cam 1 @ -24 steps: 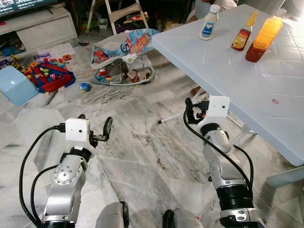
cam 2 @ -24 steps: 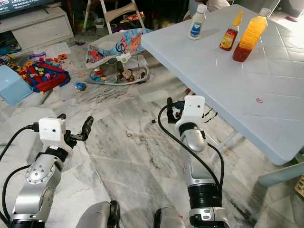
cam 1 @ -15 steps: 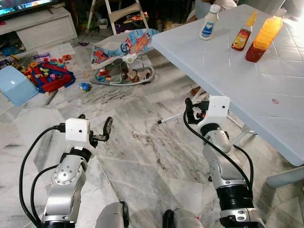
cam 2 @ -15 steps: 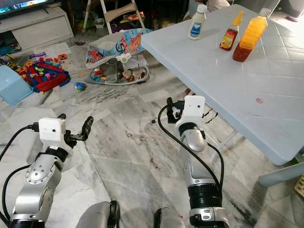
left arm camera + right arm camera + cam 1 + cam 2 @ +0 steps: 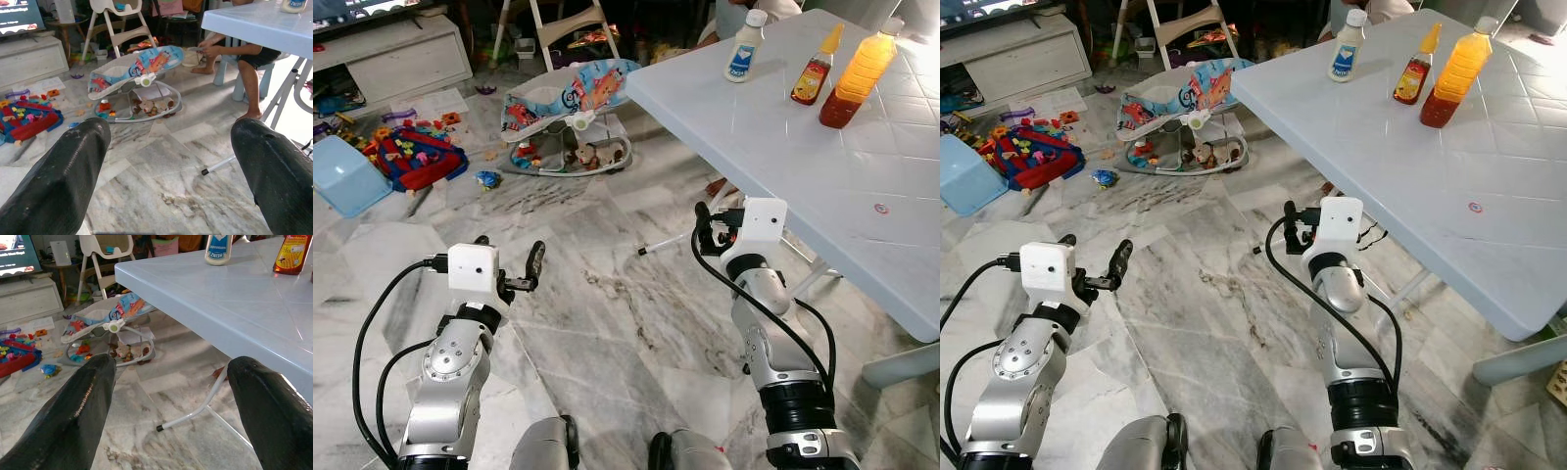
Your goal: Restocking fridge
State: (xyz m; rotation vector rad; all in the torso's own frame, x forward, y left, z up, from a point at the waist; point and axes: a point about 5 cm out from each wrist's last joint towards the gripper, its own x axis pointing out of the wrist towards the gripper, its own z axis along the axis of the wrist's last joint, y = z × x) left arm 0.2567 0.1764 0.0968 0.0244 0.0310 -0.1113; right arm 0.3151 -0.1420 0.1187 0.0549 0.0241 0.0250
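Hovering over the marble floor (image 5: 607,323) with nothing between their fingers, both grippers stand released: the left gripper (image 5: 509,262) is raised in front of the robot on its left, and the right gripper (image 5: 713,227) sits just beside the near edge of the pale blue table (image 5: 783,147), a little above the level of its top. The wrist views confirm the wide gap, with the left fingers (image 5: 63,181) and the right fingers (image 5: 73,416) spread well apart. On the far part of the table stand the things to be stocked, all upright: a white squeeze bottle (image 5: 744,46) with a blue label, a small bottle of red sauce (image 5: 816,67) with a yellow cap, and just beside it a tall bottle of orange drink (image 5: 855,78). All three are well apart from either gripper. Beyond the table's corner, on the floor, lies a baby bouncer (image 5: 570,108) with a colourful seat, and further left a heap of toys (image 5: 411,155) beside a light blue bin (image 5: 342,176). In the left wrist view a person's legs (image 5: 247,73) show under the table, seated on a stool.
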